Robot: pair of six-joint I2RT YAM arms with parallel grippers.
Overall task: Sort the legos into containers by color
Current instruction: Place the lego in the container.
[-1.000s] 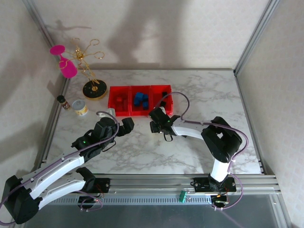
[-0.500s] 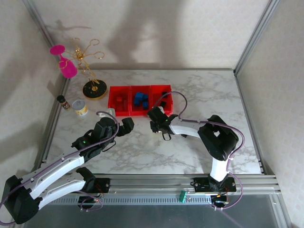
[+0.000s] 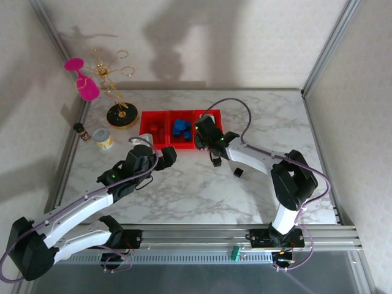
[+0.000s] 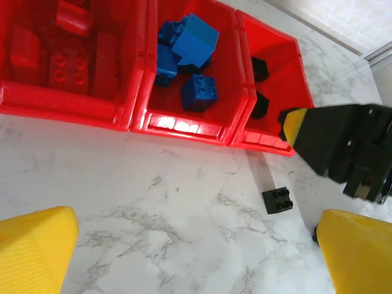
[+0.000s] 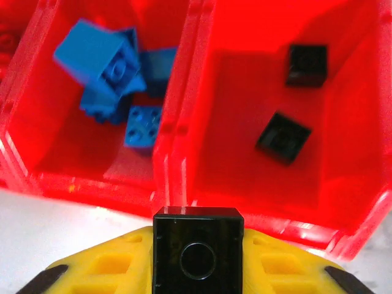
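Probably a lab (aluminium frame (image 3: pixel 214 231), walled table (image 3: pixel 184 196))

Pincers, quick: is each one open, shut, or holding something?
Left pincer: open, nothing in it.
Right pincer: shut on a black lego.

3 joined containers (image 3: pixel 181 146) stand beyond both end effectors.
The right end effector (image 5: pixel 198 269), 1 brick (image 5: pixel 197 242) in its grip, hangs at their near wall. 2 bricks (image 5: pixel 283 138) lie in the container ahead-right of it, and a heap (image 5: pixel 116 73) lies in the one ahead-left. Another brick (image 4: pixel 277 199) lies on the bench (image 4: pixel 153 202) well to the right of the left end effector (image 4: pixel 196 245).
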